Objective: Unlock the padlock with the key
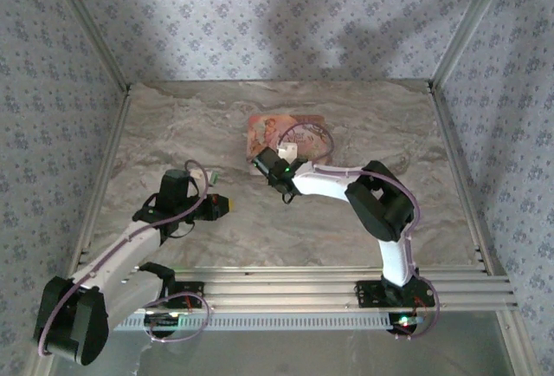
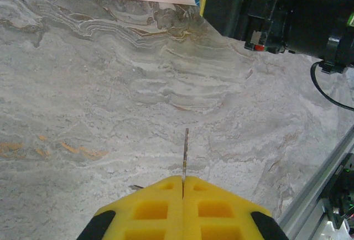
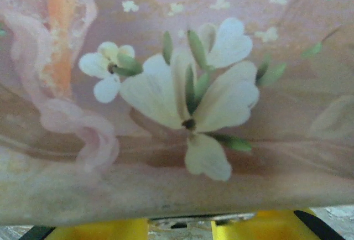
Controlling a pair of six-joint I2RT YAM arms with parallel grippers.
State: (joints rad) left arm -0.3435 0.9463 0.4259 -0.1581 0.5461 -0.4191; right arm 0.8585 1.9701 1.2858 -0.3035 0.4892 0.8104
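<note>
The left gripper (image 2: 183, 180) pinches the thin key (image 2: 185, 151) tight, blade poking forward over the marbled table (image 2: 83, 85), while the right gripper (image 3: 180, 227) noses against the pink flowered box (image 3: 188, 85), fingers slightly apart, its hold impossible to tell.

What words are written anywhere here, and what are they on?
"patterns": slanted dark letters along the top of the pink box, seen from the right wrist.
The letters on either side of that word are cut off at the picture's edge and can't be read.
From the top camera, the box's print is too small to read.
Nothing else readable.
</note>
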